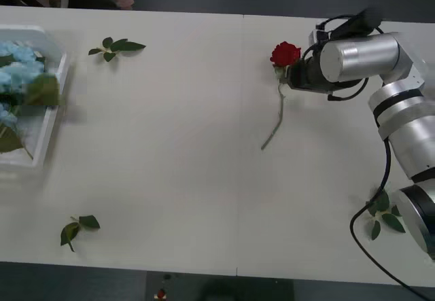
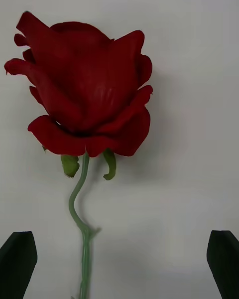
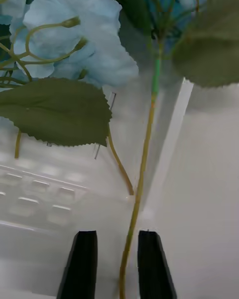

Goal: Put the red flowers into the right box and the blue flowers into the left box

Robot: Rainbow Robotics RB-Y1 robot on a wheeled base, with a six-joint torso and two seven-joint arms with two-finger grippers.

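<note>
A red flower (image 1: 285,54) lies on the white table right of centre, its stem (image 1: 274,121) trailing toward me. My right gripper (image 2: 119,264) is open just over it, the stem running between the black fingertips (image 2: 18,259) and the bloom (image 2: 84,89) just beyond them. Blue flowers (image 1: 19,66) lie in the left box (image 1: 54,104) at the table's far left. My left gripper (image 3: 118,266) is at that box's wall, fingers (image 3: 80,264) narrowly apart and open, with a blue flower's stem (image 3: 142,169) between them, touching neither. The right box is out of view.
Loose green leaf sprigs lie at the back left (image 1: 115,46), the front left (image 1: 78,227) and beside my right arm's base (image 1: 380,216). A black cable (image 1: 370,206) hangs from the right arm. The table's front edge is near.
</note>
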